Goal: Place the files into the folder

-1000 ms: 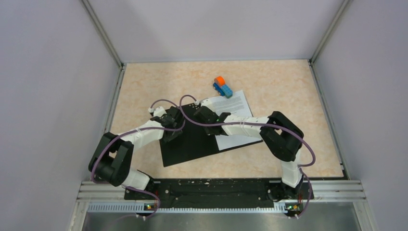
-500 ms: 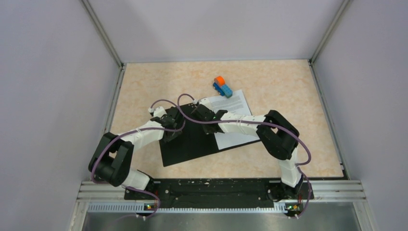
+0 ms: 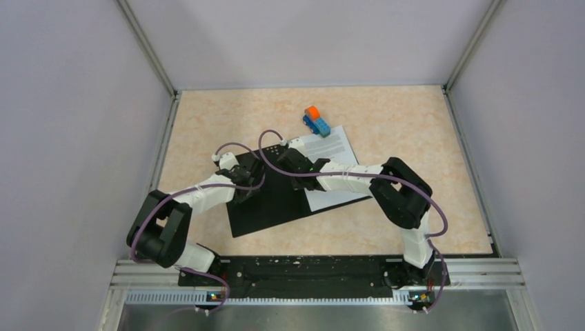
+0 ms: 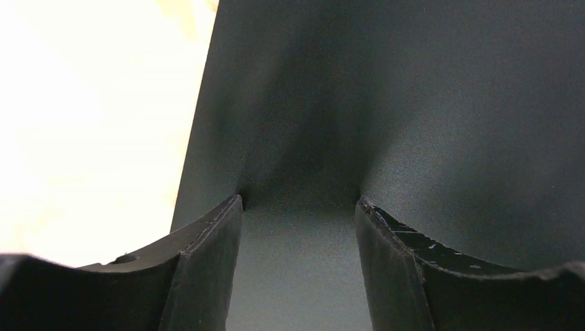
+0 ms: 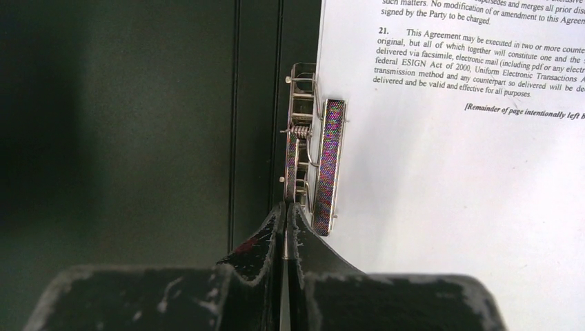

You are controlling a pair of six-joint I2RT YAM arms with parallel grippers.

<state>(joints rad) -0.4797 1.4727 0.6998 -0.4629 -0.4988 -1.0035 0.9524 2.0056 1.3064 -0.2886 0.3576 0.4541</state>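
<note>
The folder point(image 3: 265, 214) lies open in the middle of the table, black inside up. The files point(image 3: 333, 147), white printed sheets, lie on its right side. In the right wrist view the metal clip point(image 5: 303, 152) stands along the spine, and its iridescent bar overlaps the files' point(image 5: 448, 207) left edge. My right gripper point(image 5: 285, 207) is shut on the near end of that clip, a thin metal strip showing between the fingers. My left gripper point(image 4: 299, 207) is open, fingertips down on the folder's point(image 4: 448, 103) black left half, nothing between them. From above, left gripper point(image 3: 250, 185) and right gripper point(image 3: 288, 160) sit close together.
A small blue-and-orange toy truck point(image 3: 317, 122) stands at the files' far corner. Beige tabletop point(image 3: 207, 124) surrounds the folder, enclosed by grey walls on three sides. Purple cables loop over both arms.
My right gripper has shifted slightly left and away, still shut on the clip. Folder, files and truck shifted a little with it. The left gripper has stayed in place, open.
</note>
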